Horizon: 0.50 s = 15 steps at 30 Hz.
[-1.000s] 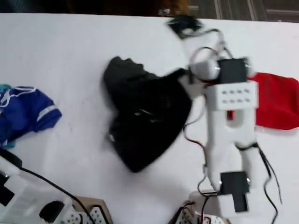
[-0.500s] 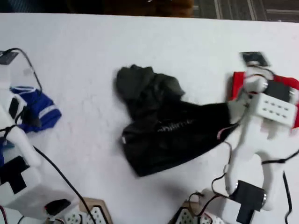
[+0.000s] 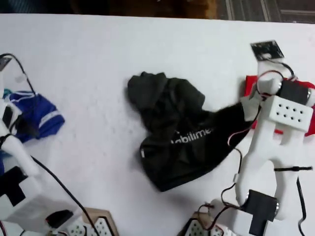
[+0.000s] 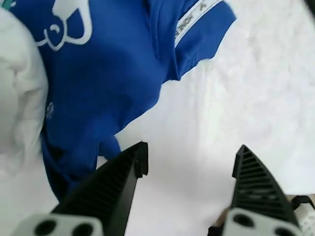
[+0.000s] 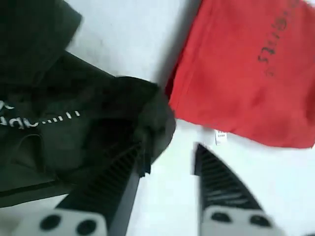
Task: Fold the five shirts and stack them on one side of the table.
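Observation:
A crumpled black shirt (image 3: 179, 130) with white print lies mid-table, one corner stretched toward my right gripper (image 3: 246, 110). In the right wrist view that gripper (image 5: 170, 157) stands open, one finger against the black shirt's (image 5: 59, 113) bunched edge, with bare table between the fingers. A folded red shirt (image 5: 251, 73) lies just beyond it, partly under the right arm in the high view (image 3: 251, 88). At the table's left lies a blue shirt (image 3: 37, 115) with white trim. My left gripper (image 4: 192, 157) hangs open just above the table beside the blue shirt (image 4: 108, 73).
A bit of teal cloth (image 3: 5, 92) shows at the left edge by the blue shirt. Both arm bases and loose cables (image 3: 54, 184) crowd the front edge. The far half of the white table (image 3: 123, 44) is bare.
The right arm dragged the black shirt rightward to the red shirt, where it bunched up. The left arm came in at the left, over the blue shirt.

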Available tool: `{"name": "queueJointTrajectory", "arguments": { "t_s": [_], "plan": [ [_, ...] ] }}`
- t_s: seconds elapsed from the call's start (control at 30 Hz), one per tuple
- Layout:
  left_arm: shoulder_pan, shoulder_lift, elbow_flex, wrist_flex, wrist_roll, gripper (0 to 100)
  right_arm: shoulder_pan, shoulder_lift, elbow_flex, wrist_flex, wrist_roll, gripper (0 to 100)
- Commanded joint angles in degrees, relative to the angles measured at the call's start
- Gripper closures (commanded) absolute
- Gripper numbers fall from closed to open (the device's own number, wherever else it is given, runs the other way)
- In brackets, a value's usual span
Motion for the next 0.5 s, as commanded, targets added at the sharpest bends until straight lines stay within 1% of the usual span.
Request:
{"name": "queueJointTrajectory", "arguments": {
  "t_s": [0.0, 0.13, 0.27, 0.37, 0.47],
  "plan": [
    [-4.13, -3.25, -2.07, 0.88, -2.29, 71, -5.05, -2.42, -6.51, 3.21, 0.09, 73.9],
    [-7.82, -3.16, -2.07, 0.88, -4.31, 71, -14.20, -2.15, -8.09, 2.86, -3.96, 74.8],
    [-10.37, -3.08, -0.48, 0.88, -4.40, 71, -23.08, 4.62, -5.71, -2.33, -9.23, 74.7],
    [-11.25, -3.16, 3.82, 0.88, -4.40, 71, -26.07, 14.37, -5.98, -7.60, -11.87, 74.7],
    [-12.22, -3.16, 7.69, 0.88, -4.48, 71, -26.68, 24.22, -10.73, -9.01, -13.36, 74.7]
  ]
}}
